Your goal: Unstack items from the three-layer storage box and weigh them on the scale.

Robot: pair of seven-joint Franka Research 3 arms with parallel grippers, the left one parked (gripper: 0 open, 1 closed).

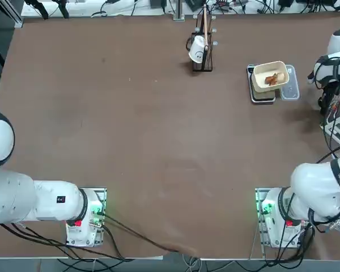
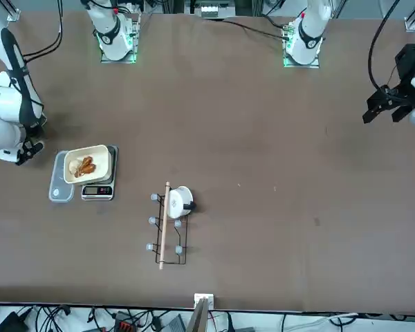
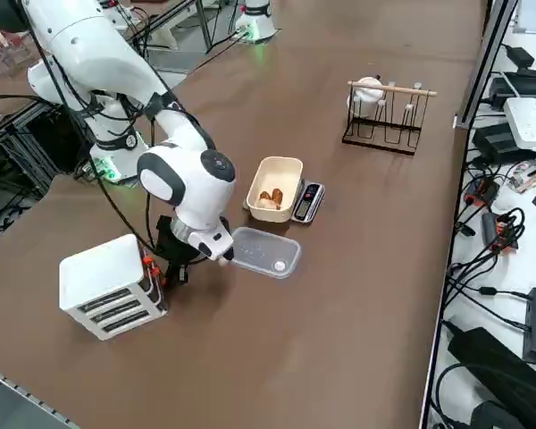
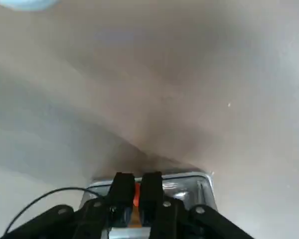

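The broad brown surface (image 3: 357, 295) carried everything, with most of it bare. The working right arm, white and bulky, bent down over the corner at the robot's own right, where the three-layer storage box (image 3: 107, 284), a white-framed tiered rack with grey shelves and small red-orange pull tabs, stood near the edge. The arm reached low so that its pincer (image 3: 168, 268) met the rack's front from the side, level with the tabs, which looks like the way to draw a shelf out rather than lift the rack.

Well apart, by the far edge, stood a dark wire stand (image 3: 381, 121) holding a white mug, not part of the job.

Between the rack and the stand lay a clear plastic rectangular container (image 3: 266, 253), just beside the arm's wrist. Next to it the cream rounded-rectangle tray (image 3: 275, 187) sat on top of the flat dark scale (image 3: 307, 202), covering most of it and leaving the display end showing, presumably so the tray catches loose pieces while the scale reads their weight.

In the tray lay the small brown and orange-tan items (image 3: 270, 198), already on the scale.

In the wrist view the pincer's (image 4: 136, 195) two black fingers (image 4: 121, 191) stood close together, clamped on one red-orange tab (image 4: 136, 194) at the front of a grey shelf. My reading is that a shelf was about to be pulled open to reach further items.
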